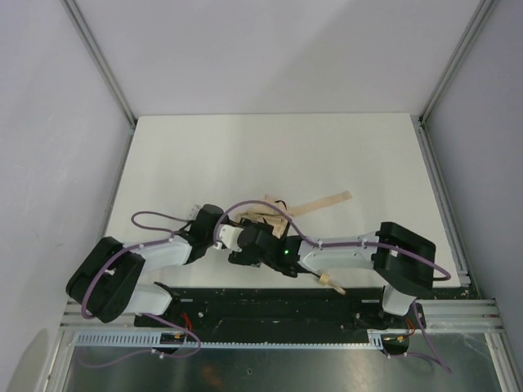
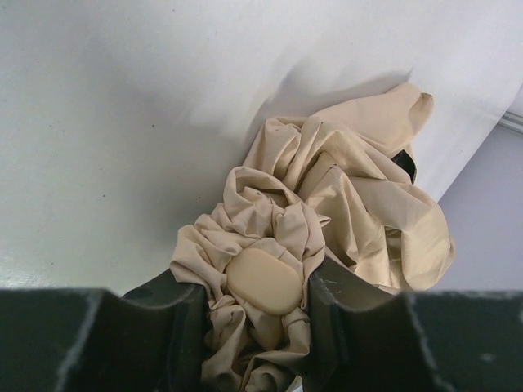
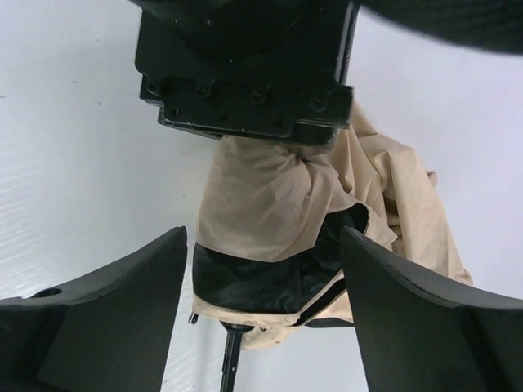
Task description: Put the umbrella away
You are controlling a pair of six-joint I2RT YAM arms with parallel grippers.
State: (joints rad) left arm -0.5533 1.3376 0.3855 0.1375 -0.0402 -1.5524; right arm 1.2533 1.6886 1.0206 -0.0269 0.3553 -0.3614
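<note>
The umbrella (image 1: 275,222) lies between the two arms as bunched shiny tan fabric. Its small tan handle (image 1: 332,282) pokes out near the table's front edge. My left gripper (image 2: 257,286) is shut on the gathered fabric, with the umbrella's oval tan cap (image 2: 263,280) between its fingers. My right gripper (image 3: 265,278) is open, its fingers (image 3: 122,310) on either side of the canopy's loose hem (image 3: 261,204) without touching it. The black lining (image 3: 270,273) and thin black shaft (image 3: 231,359) show there. The left gripper's body (image 3: 245,65) is just beyond the fabric. In the top view both grippers meet (image 1: 249,239).
A flat tan strip (image 1: 320,202) lies on the white table (image 1: 245,155) just right of the umbrella, angled to the right. Grey walls and metal rails enclose the table on three sides. Both arms crowd the near centre.
</note>
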